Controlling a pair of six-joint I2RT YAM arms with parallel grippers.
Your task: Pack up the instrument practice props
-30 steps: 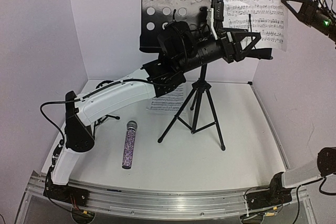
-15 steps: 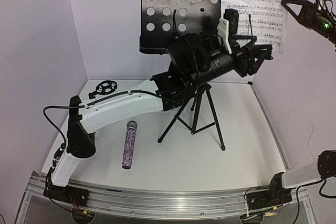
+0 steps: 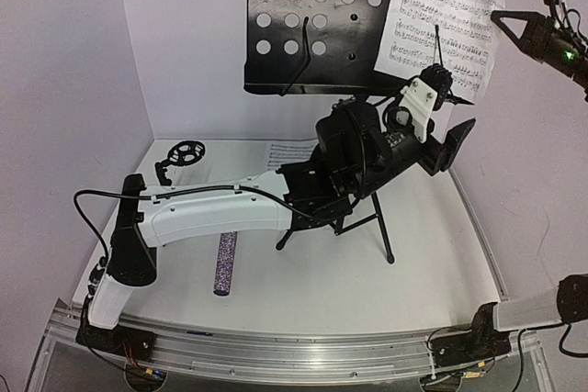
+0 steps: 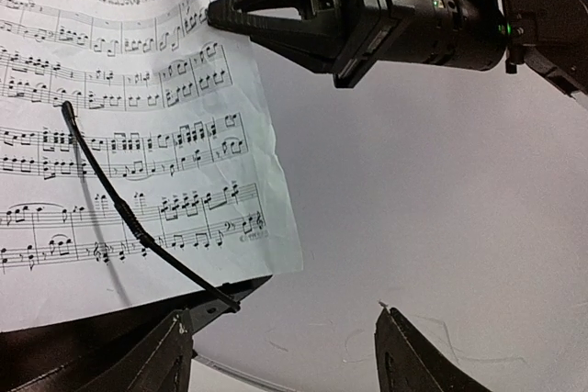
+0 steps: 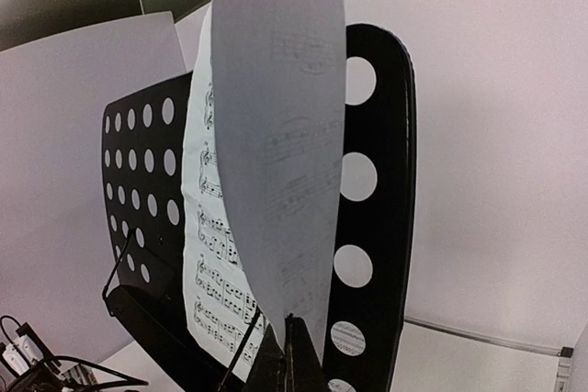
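White bench point(image 3: 441, 263) with pale walls on three sides; all props sit on or above it.

Tall black perforated music stand point(image 3: 312, 25): upright at centre rear. Desk raised high, tripod legs on the bench, partly hidden behind the left arm.

Left arm: stretches from near left across the bench, wrist lifted toward the stand's lower right corner. Left gripper point(image 4: 283, 319) has its fingers spread wide, nothing between them; it points up at the wall just below the page's bottom edge and touches nothing.

White sheet-music page point(image 3: 450, 6): leans on the right side of the stand's desk and overhangs its right edge. A thin black page-holder wire point(image 4: 119, 199) crosses its lower part. From the right wrist the page point(image 5: 276, 135) shows edge-on and bowed, with the perforated desk just behind it.

Right gripper point(image 3: 496, 16): up at far right, level with the page. Fingers point(image 5: 289, 355) are pressed together on the page's outer edge, pinching it.

Second white sheet-music page point(image 3: 292, 149): flat on the bench at the rear, behind the left arm.

Glittery purple microphone point(image 3: 223, 268): lies on the bench, front left. The arm covers its upper end.

Small black tripod mic stand point(image 3: 184, 153): rear left of the bench, well apart from the microphone.
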